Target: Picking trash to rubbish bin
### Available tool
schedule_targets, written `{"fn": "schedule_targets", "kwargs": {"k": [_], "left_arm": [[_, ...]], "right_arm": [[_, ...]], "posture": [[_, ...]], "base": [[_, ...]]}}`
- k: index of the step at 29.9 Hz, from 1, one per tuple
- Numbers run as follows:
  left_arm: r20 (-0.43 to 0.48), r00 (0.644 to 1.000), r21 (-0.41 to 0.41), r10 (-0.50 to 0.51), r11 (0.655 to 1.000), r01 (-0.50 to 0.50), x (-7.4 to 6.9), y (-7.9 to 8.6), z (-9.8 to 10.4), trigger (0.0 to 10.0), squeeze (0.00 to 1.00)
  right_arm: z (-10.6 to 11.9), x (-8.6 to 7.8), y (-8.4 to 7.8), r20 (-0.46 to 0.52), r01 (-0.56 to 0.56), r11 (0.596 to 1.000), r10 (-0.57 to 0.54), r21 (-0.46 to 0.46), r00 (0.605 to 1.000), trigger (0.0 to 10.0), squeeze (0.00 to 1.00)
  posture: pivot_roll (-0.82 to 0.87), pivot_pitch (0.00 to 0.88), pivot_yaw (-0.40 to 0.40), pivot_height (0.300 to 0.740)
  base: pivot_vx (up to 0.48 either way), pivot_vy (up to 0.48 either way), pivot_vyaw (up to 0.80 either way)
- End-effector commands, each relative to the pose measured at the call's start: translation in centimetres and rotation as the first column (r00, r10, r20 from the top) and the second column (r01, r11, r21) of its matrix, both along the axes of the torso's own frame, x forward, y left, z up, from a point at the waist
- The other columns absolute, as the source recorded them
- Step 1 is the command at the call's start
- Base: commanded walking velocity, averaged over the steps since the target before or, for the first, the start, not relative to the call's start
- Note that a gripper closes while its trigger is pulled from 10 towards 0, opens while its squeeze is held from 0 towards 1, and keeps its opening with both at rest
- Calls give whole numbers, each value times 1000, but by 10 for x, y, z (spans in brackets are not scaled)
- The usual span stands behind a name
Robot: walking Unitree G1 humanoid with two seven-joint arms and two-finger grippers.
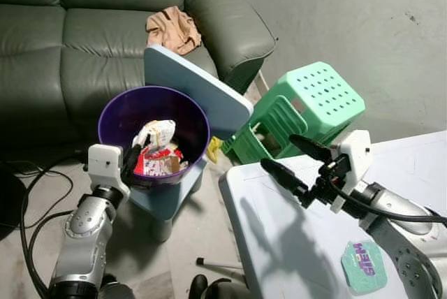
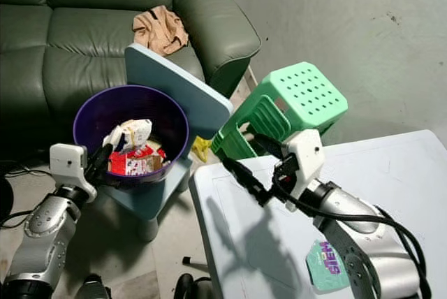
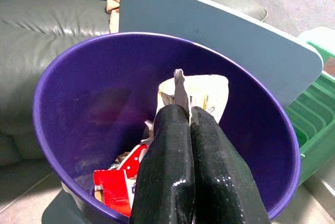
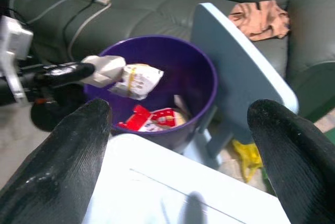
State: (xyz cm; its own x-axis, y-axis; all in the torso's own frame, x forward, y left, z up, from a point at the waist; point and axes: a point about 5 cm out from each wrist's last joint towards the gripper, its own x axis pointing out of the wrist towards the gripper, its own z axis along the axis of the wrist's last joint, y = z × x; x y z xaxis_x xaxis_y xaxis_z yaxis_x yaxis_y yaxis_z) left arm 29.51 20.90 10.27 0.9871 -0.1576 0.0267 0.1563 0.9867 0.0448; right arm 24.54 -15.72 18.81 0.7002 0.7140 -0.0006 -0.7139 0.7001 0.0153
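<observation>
Over the purple bin [image 1: 112, 121], left end effector [image 1: 133, 156] pinches a white wrapper [image 1: 157, 133]; right end effector [image 1: 286, 156] spread.

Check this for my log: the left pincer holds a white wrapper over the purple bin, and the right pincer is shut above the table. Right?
One error: the right pincer is open, its fingers wide apart in the right wrist view. The left pincer does hold the white wrapper over the purple bin, and the right hangs above the table.
</observation>
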Motion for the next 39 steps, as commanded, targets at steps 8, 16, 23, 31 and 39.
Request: {"fn": "schedule_targets", "kwargs": {"k": [8,16,23,31,39], "left_arm": [[-15,999,4,-28,1000,28,-3,3,-8,10000,0],[-31,999,-4,-19,1000,19,-3,12,-12,10000,0],[-32,999,-28,-9,1000,9,-1,17,-11,10000,0],[-9,1000,-45,-23,999,23,2,18,-8,10000,1000],[1,1000,-49,-28,998,28,4,20,-5,10000,1000]], "right_arm": [[8,-10,0,-26,-60,998,60,-4,998,10000,0],[14,-16,4,-33,-123,992,122,-12,992,10000,0],[17,-17,5,-34,-124,992,124,2,992,10000,0],[19,-16,3,-38,-110,994,110,4,993,10000,0],[20,-16,1,-41,-107,994,107,6,993,10000,0]], "posture": [[-45,315,-313,740],[-52,314,-318,740],[-58,314,-317,740],[-61,313,-315,740],[-63,315,-316,740]], "base": [[0,0,0],[0,0,0],[0,0,0],[0,0,0],[0,0,0]]}}
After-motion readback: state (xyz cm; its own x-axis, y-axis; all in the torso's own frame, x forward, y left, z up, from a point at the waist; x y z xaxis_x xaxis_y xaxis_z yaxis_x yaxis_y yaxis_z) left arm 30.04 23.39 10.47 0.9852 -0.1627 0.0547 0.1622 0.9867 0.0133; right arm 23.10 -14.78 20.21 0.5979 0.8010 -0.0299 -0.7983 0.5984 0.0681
